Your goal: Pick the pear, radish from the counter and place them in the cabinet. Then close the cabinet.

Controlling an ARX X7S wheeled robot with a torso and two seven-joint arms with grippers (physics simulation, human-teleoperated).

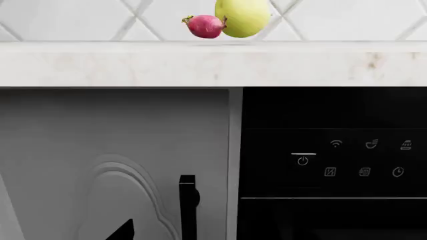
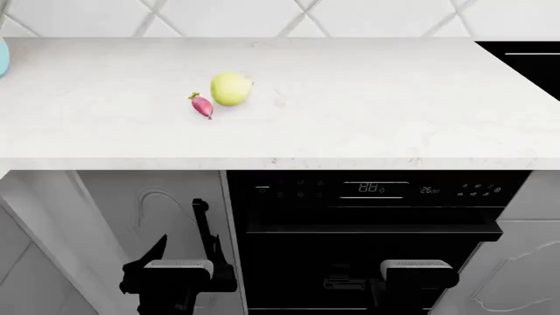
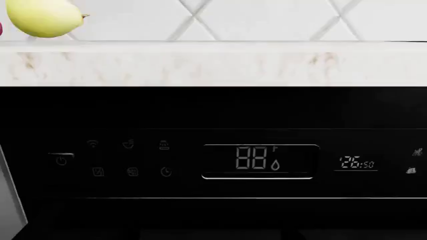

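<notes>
While both arms hang low, below the desk edge:
Pear (image 2: 231, 88): on the desk (image 2: 368, 111), left of centre, midway back.
Radish (image 2: 202, 105): touching or just left of pear, slightly nearer.
Left claw (image 2: 172, 289): by cabinet door (image 2: 157, 216); grip state cannot be told.
Right claw (image 2: 411, 282): before black appliance (image 2: 376, 230); grip state likewise unclear.
Risk: nudging pear while grasping radish, so it rolls away; clipping desk edge on rising.

Left arm end (image 2: 178, 279): matte black body, pale grey rounded rectangular cap on top, angular black fin projecting beside it. Right arm end (image 2: 416, 274): same black housing, matching pale grey cap, dark bracket just beside it. Left fingertips in frame.
</notes>
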